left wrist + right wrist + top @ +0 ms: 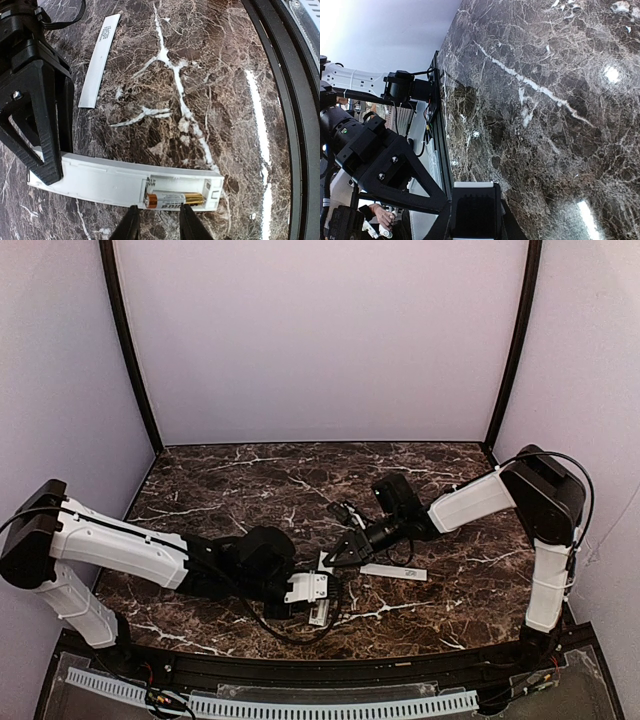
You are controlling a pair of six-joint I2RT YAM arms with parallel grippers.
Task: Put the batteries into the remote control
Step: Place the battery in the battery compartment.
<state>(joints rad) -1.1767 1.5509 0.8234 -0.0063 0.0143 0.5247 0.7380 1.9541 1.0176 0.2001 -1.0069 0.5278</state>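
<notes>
Now the left arm (120,545) comes in low from the left side and bends at the elbow, so its wrist lies over the dark stone table (250,480). The left gripper (161,226) points at the near long side of the remote (100,180). Its two black fingers (131,227) stand apart, with bare table in the gap and nothing between them. The tips are just beside the open battery slot.

The right arm (470,502) stands up at the right side, bends over at the top and reaches across to the middle. The right gripper (338,552) points down and to the left. It is clamped on one end of the remote, the end away from the slot.

The remote lies in the middle of the table, near the front edge, with its back up. One battery (175,200) lies in the slot, its copper end toward the middle of the remote. A thin white strip (97,62) with small grey print lies flat on the table near by, apart from the remote.

From above, the two grippers cover most of the remote, and the battery cannot be seen. The left wrist camera cuts off its own fingers at the bottom edge. The right wrist camera shows the remote's broad black end with white edges between the right fingers. The far half of the slot is hard to make out.
</notes>
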